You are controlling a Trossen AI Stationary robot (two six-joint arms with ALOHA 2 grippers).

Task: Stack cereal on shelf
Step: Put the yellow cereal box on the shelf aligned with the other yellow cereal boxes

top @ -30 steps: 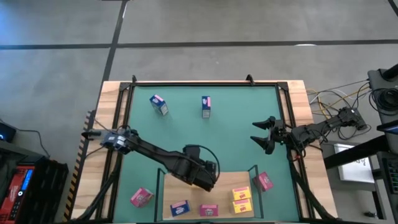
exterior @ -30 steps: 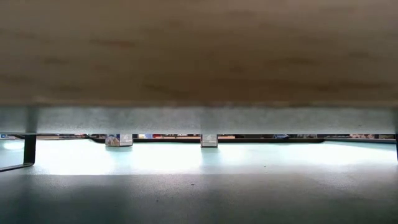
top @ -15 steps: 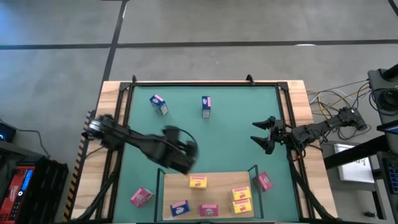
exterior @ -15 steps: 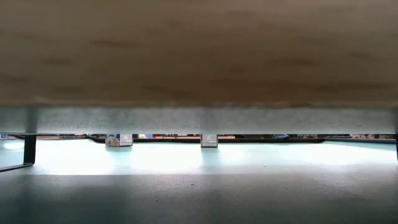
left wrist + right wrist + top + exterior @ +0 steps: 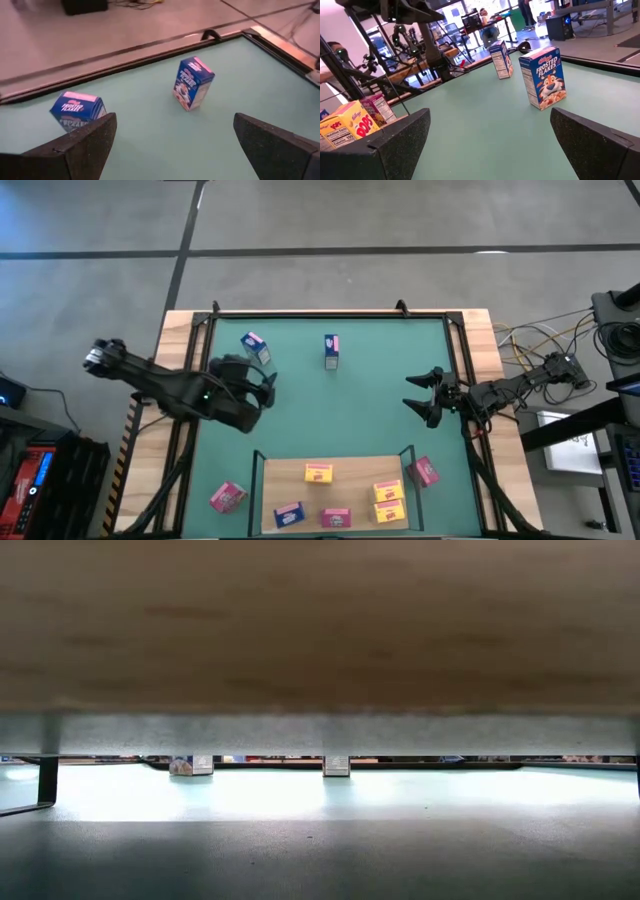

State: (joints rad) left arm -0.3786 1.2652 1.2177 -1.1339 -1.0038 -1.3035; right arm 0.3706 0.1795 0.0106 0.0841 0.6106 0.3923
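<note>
left gripper (image 5: pixel 262 383) (fingers spread) hovers beside a blue box (image 5: pixel 255 348).

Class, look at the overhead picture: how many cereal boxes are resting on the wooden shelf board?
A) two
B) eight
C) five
C: on the shelf lie three yellow boxes, one blue box and one pink box; the others sit on the mat.

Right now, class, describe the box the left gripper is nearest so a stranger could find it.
Start at the green mat and go to its far left corner. The blue cereal box stands there, just beyond the left gripper. Its neighbour stands farther right.
</note>
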